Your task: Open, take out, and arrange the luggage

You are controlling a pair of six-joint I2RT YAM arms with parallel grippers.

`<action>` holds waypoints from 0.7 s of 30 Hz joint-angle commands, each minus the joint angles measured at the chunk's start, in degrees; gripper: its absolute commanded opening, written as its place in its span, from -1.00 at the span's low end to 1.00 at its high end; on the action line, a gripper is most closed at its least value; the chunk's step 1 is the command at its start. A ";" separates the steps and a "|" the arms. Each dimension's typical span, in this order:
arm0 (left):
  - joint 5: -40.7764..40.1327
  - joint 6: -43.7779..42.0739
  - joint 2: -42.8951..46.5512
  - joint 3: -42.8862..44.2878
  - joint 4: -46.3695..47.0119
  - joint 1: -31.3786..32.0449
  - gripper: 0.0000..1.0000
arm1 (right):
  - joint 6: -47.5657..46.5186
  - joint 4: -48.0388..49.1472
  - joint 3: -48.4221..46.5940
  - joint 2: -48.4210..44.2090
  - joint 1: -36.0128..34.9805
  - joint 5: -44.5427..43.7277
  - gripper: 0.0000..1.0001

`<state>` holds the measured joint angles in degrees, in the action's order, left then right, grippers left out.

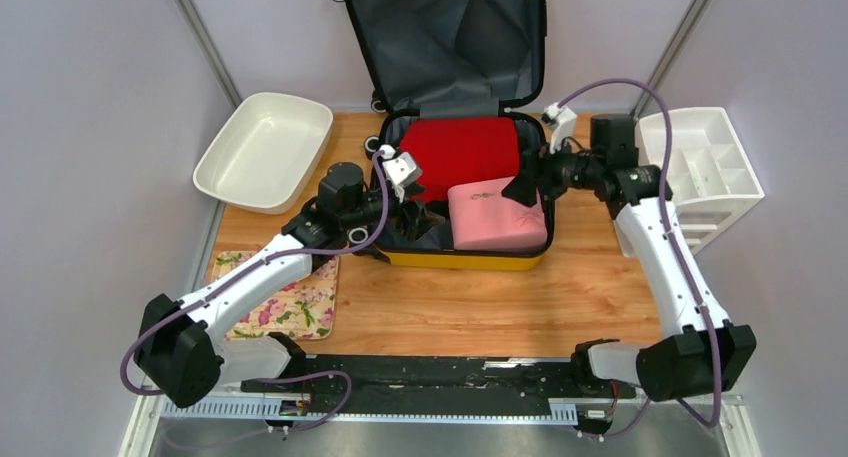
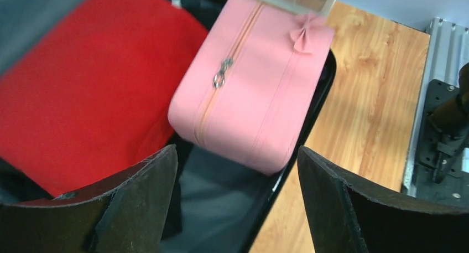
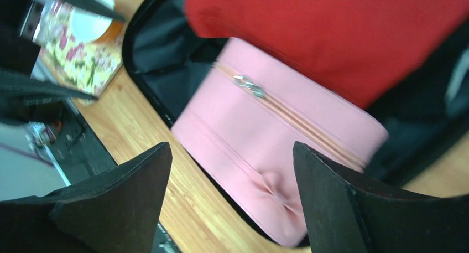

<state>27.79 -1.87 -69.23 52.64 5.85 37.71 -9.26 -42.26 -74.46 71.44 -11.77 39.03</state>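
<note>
Two pincers apart, empty: left pincer (image 2: 238, 173) and right pincer (image 3: 232, 173) flank pink case (image 1: 497, 217) inside luggage (image 1: 470, 261) at tabletop (image 1: 450, 307) far edge. Uneven squeeze could twist case, snagging rim.

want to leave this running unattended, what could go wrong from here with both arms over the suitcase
1. The left gripper and right gripper are both open and aimed at the pink case from opposite sides; they might collide.
2. The case sits against the near rim of the luggage, so lifting could snag and drag it.
3. The raised lid could drop if bumped.
</note>
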 commanded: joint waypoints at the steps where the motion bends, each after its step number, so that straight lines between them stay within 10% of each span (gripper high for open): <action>1: -2.13 11.93 -0.72 -0.26 -2.50 -0.80 0.78 | 8.82 -10.02 -8.14 6.06 8.59 -2.02 0.71; 11: -12.57 40.70 -14.94 8.34 -9.34 -0.89 0.81 | 16.98 -17.15 -13.34 21.19 13.18 -1.66 0.79; 21: -12.85 51.26 -23.49 11.43 -3.66 -0.98 0.81 | 22.53 -18.47 -14.22 26.46 13.18 1.84 0.82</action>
<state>16.05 42.52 -90.00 61.19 -0.19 36.71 9.54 -59.77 -86.30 96.40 1.54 38.79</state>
